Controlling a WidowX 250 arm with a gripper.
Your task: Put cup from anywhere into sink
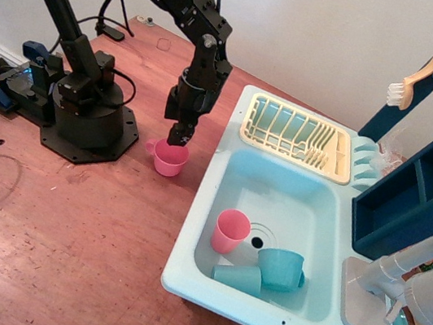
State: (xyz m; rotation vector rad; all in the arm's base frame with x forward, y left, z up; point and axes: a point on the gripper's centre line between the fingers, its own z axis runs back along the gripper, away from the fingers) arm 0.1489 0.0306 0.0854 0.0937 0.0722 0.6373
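The rose-pink cup [170, 160] with a small loop handle on its left stands upright on the wooden table, left of the sink. My gripper [179, 138] hangs straight down over it, with its fingertips at the cup's back rim. The jaws look close together, pinching the rim. The light aqua sink [310, 195] is to the right, a deep basin with a round drain hole [257, 241].
In the basin lie a paler pink handleless cup [230, 231] and two teal cups [279, 269]. A cream dish rack [296, 137] sits behind the basin. A grey faucet [397, 269] and a blue shelf [418, 190] are at the right. The arm's black base [88, 113] is at the left.
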